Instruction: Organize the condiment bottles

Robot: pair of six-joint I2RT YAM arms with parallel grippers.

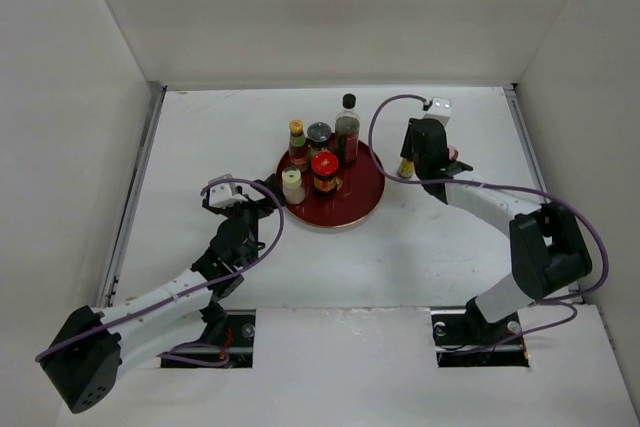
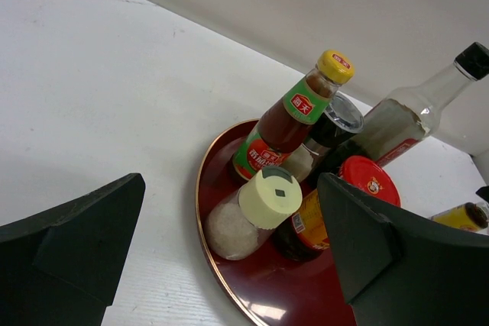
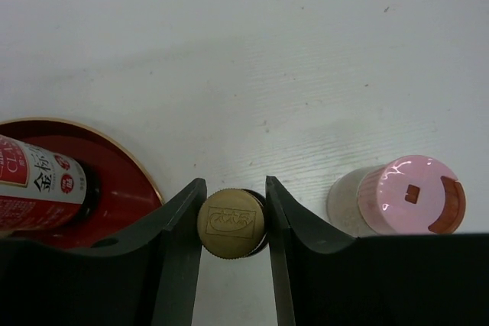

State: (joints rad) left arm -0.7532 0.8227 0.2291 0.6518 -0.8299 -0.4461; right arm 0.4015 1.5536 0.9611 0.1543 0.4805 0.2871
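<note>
Yellow-labelled bottle (image 3: 227, 223) gripped by right pincer (image 3: 234, 192), arm reaching forward; left pincer (image 2: 231, 188) gaping.

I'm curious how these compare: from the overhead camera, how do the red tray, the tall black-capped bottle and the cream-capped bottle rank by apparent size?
Largest: red tray
Then: tall black-capped bottle
Smallest: cream-capped bottle

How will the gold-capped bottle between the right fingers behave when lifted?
The right gripper pinches only its upper body below the round cap, so the gold-capped bottle may swivel or slip. Small, probably light. Tilting could bump the pink-capped jar.
</note>
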